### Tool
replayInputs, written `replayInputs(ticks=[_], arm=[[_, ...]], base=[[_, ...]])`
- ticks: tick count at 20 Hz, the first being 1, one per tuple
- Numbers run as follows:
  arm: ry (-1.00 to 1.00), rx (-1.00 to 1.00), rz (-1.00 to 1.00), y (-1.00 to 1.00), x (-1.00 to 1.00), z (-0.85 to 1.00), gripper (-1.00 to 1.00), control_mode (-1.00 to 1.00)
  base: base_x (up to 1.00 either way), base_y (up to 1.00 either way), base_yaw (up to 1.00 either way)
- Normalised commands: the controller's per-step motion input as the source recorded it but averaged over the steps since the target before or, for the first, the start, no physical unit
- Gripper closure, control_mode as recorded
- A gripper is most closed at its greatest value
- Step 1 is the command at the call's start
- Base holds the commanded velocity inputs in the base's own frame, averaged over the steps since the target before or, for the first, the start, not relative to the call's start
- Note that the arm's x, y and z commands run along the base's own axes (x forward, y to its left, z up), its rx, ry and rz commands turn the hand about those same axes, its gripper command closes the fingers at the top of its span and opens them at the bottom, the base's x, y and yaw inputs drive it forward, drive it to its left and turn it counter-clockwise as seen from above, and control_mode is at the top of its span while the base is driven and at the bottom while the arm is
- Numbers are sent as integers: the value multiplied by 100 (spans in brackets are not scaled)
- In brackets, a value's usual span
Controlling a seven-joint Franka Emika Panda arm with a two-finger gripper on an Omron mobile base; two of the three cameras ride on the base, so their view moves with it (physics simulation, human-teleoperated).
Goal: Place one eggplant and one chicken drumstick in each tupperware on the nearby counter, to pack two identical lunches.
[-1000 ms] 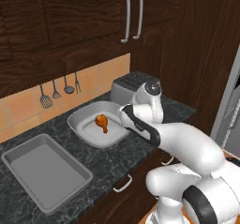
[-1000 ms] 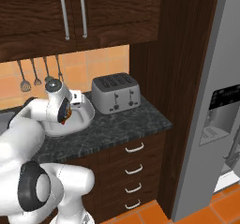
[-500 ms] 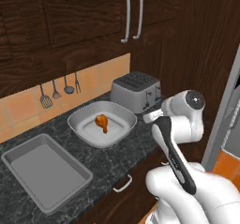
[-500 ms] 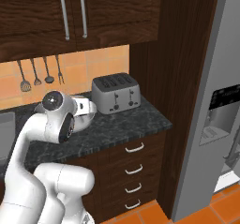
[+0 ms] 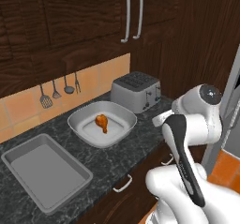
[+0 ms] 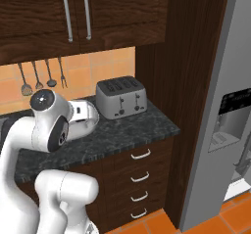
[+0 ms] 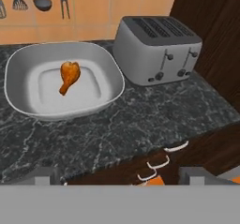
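Claw: my two-finger gripper (image 7: 120,176) has its jaws spread wide with nothing between them, both dark tips low in the hand view, well apart from the dish
Change: I've pulled the arm back off the white rounded-square bowl-like dish (image 5: 79,133); a second ago the hand sat right over it, now it's swung out past the front edge of the dark speckled stone counter (image 5: 124,150)
Drumstick: one small orange-brown glazed chicken drumstick (image 5: 101,122) lies in the middle of the white dish, fat end toward the wall, bone end toward me (image 7: 69,77)
Grey tray: the grey rectangular flat-rimmed tray (image 5: 11,158) sits beside the white dish, on its far side from the toaster, nothing in it that I can see
Eggplant: none in these views, can't say where they are
Other: silver four-slot toaster (image 5: 136,90) just beside the dish, not touched; hanging utensils (image 5: 60,91) on the orange tile wall
Meaning: I judge one drumstick is delivered; second drumstick and both eggplants left
Next: likely swing or drive off to fetch another item, free hand ready for a pick
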Motion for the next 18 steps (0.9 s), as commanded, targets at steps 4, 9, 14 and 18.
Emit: replayInputs(ticks=[4,9,14,18], arm=[[0,-1,-1,0,-19,-2,-100,100],[0,0,0,0,0,0,-100,100],[0,0,0,0,0,0,-100,100],[0,0,0,0,0,0,-100,100]], base=[[-75,-6,0],[-100,-77,-6],[2,-100,-1],[88,-100,11]])
